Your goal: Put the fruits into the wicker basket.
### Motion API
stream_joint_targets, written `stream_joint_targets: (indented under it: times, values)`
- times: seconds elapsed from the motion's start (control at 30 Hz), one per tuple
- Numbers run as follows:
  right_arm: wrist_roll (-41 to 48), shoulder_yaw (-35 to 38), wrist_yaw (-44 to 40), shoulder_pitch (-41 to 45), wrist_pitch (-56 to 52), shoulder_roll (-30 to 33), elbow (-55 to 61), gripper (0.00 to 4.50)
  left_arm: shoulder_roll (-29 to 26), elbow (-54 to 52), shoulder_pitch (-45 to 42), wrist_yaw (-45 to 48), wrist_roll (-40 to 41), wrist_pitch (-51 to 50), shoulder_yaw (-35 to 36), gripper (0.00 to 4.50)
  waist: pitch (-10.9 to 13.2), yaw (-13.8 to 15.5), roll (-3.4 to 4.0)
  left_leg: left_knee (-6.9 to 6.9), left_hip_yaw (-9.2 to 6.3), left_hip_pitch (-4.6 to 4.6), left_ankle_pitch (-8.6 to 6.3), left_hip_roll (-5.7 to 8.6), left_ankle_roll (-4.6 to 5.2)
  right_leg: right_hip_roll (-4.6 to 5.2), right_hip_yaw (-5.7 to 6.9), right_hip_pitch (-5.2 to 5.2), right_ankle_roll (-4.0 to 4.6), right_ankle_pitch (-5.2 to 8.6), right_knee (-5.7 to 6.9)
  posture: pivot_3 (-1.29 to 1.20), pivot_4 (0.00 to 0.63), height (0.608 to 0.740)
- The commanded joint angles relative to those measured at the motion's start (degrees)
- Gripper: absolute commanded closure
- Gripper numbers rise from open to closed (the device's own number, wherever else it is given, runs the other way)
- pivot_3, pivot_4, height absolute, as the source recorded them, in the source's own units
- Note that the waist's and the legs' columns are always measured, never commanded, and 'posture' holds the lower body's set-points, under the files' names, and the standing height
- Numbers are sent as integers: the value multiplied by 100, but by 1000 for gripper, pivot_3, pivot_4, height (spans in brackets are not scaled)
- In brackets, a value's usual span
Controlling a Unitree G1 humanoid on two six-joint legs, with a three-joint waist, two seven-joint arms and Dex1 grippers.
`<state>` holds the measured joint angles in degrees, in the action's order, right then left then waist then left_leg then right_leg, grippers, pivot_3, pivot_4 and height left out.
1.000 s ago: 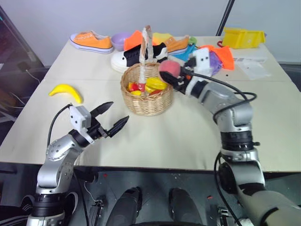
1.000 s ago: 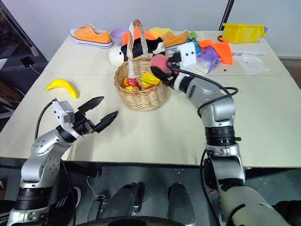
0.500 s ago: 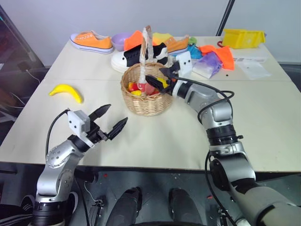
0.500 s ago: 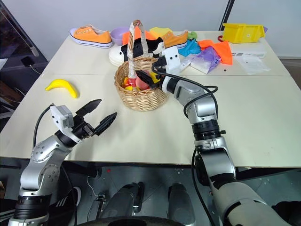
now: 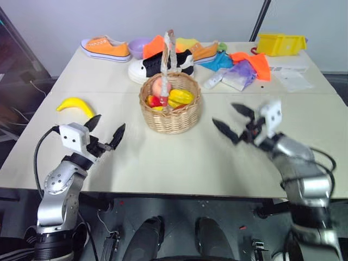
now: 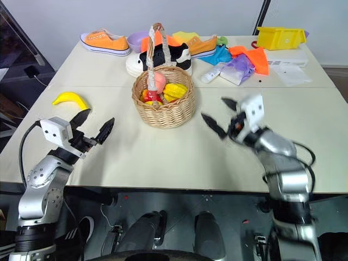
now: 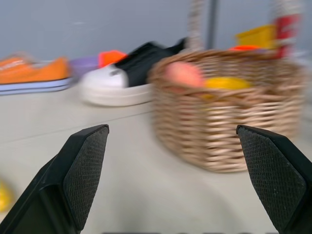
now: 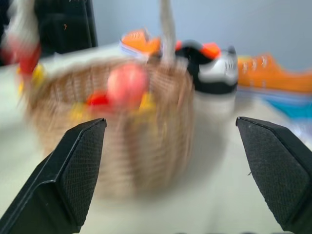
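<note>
The wicker basket (image 5: 170,109) stands mid-table with its tall handle upright. The pink-red peach (image 5: 162,85) lies inside it among yellow and red items, and it shows over the rim in the wrist views (image 8: 127,83). On the table to the left of the basket lies the yellow banana (image 5: 76,105). My left gripper (image 5: 107,125) hovers open and empty just right of the banana, near the front edge. To the right of the basket my right gripper (image 5: 225,115) is open and empty, pointing toward the basket.
At the back are an orange sneaker (image 5: 106,48), a purple bowl (image 5: 138,45), a black-and-white sneaker (image 5: 155,65), coloured cloths (image 5: 244,62), a yellow bin (image 5: 281,43) and a paper sheet (image 5: 293,79). The near table surface between the grippers is bare.
My right gripper opened over the basket, left the peach inside, and drew back down and to the right. My left gripper swung left toward the banana.
</note>
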<state>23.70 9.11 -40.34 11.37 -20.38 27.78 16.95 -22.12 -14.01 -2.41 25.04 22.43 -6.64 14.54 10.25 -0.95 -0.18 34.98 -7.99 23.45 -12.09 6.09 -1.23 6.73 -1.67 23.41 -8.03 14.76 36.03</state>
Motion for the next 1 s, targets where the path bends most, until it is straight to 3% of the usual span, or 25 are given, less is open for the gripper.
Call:
stream_joint_targets:
  times: [0.03, 0.2, 0.47, 0.7, 1.0]
  values:
    - [241, -58, -333, -397, 378, 89, 934, 54, 1, 40, -104, -662, -495, -17, 215, 0, 0, -10, 0, 2, 1, -1, 0, 0, 0, -1, -2, 0, 0, 0, 0, 0, 150, 740]
    - [6, -232, -316, -651, 811, 67, 1095, 54, 234, 83, -276, -1800, -983, -554, 337, 0, -3, 48, -17, 17, -4, -7, -1, 1, -2, -2, 2, -18, 3, 1, -2, 0, 150, 740]
    - [-291, -543, -333, -498, 1253, 12, 662, 54, 460, 146, -527, -2352, -1121, -919, 427, 0, -3, 158, -25, 13, -5, -5, -1, 1, -2, -2, 5, -13, -2, 1, -4, 0, 150, 740]
    - [-385, -718, -422, -351, 1493, 34, 422, 54, 209, 653, -1485, -2627, -1106, -2113, 439, 0, -2, 169, -31, 17, -6, -5, -1, 4, -2, -2, 8, -18, -3, 0, -5, 0, 150, 740]
    - [-481, -941, -276, -201, 1524, -110, 320, 54, -627, 2775, -3140, -2021, -1064, -2895, 355, 0, 0, 154, -34, 15, -9, -6, 2, 2, -5, -8, 12, -13, -4, 0, 4, 0, 150, 740]
